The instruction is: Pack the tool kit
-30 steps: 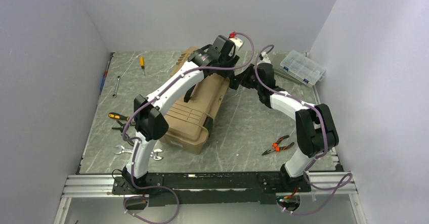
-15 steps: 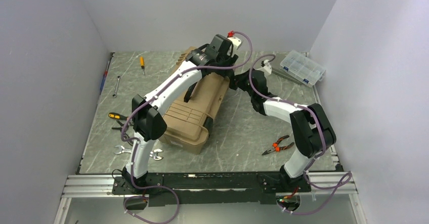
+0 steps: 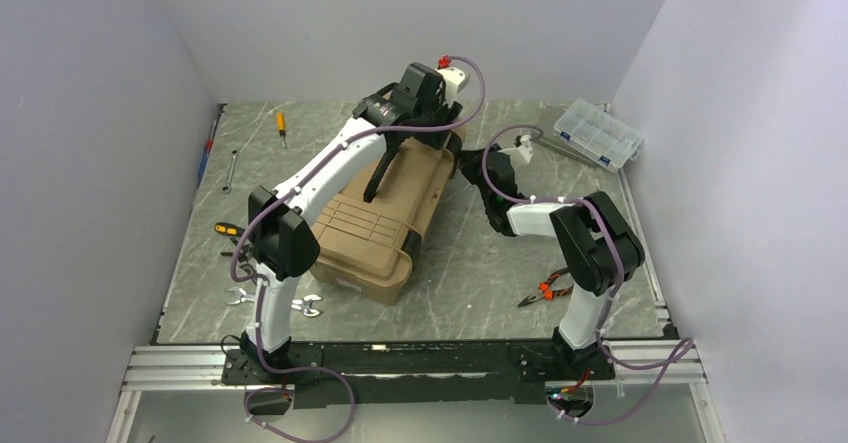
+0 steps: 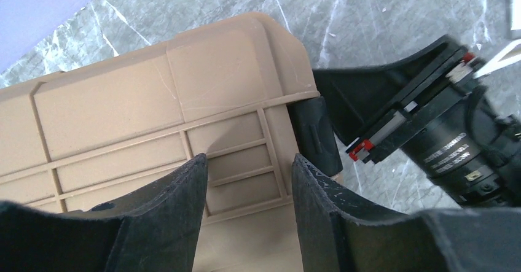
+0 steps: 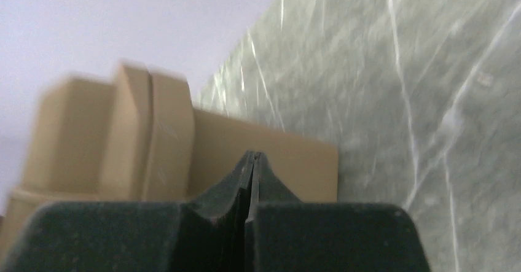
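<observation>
Left pincer [image 4: 249, 161] is hanging apart over a rounded corner of the ribbed tan toolbox [image 3: 385, 213]; right pincer [image 5: 252, 155], pressed together, is pointing at its side.

- Toolbox [image 3: 385, 218], centre: tan, with a black lid handle [image 3: 375, 183].
- Table [image 3: 480, 253]: grey-green with white marble veining.
- Pliers [image 3: 542, 291], lower right: red-and-black handles.
- Screwdriver [image 3: 281, 123], upper left: orange handle.
- Organiser case [image 3: 598, 133], upper right: clear.

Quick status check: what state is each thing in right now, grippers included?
Toolbox: lid down.
Left gripper: open, empty, over the toolbox's far end.
Right gripper: shut, empty, beside the toolbox.
Organiser case: closed.
Pliers: handles spread.
</observation>
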Controlling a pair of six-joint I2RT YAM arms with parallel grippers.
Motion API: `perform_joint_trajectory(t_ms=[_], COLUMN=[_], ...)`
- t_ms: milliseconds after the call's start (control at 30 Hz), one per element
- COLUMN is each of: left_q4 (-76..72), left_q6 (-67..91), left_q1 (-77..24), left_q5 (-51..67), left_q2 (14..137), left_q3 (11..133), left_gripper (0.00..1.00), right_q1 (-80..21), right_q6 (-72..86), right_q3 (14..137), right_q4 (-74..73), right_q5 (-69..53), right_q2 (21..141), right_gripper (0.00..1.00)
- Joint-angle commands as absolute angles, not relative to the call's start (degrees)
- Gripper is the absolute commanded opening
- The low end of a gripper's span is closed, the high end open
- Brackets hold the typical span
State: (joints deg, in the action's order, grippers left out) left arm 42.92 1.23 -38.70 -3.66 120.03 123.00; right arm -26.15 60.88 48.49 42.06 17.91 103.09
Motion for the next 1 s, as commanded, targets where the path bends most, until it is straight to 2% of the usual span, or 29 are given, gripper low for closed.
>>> perform_joint_trajectory(t_ms=[0,267,500,567,733,833,967], left_q4=[53.03,52.96,54.82,55.34,54.47,52.64,48.73], left_q6=[4.47,4.31,3.62,3.4,2.12,2.13,2.21], left_q1=[-38.01,-37.41,-37.43,-37.54,-38.33,-38.5,-38.82], left_q5=[3.93,4.72,2.98,2.92,1.85,1.36,0.17], left_q2=[129.79,129.27,128.11,127.5,123.65,119.26,109.59], left_q3=[116.28,115.38,120.11,122.06,127.65,128.75,124.11], left_gripper=[0.56,0.55,0.6,0.65,0.87,0.94,0.99], right_q1=[-34.17,-34.98,-32.11,-31.19,-29.88,-29.22,-28.86], right_q6=[61.61,62.94,58.84,56.52,49.19,43.71,36.52], right_q3=[46.09,45.45,41.74,40.96,39.9,39.92,41.65], right_q4=[35.99,38.92,30.04,27.53,20.84,17.64,10.89], right_q5=[6.85,5.11,10.03,10.86,12.71,11.93,10.3], right_q2=[106.8,106.32,94.19,90.11,79.84,73.23,65.84], right_gripper=[0.0,0.0,0.0,0.0,0.0,0.0,0.25])
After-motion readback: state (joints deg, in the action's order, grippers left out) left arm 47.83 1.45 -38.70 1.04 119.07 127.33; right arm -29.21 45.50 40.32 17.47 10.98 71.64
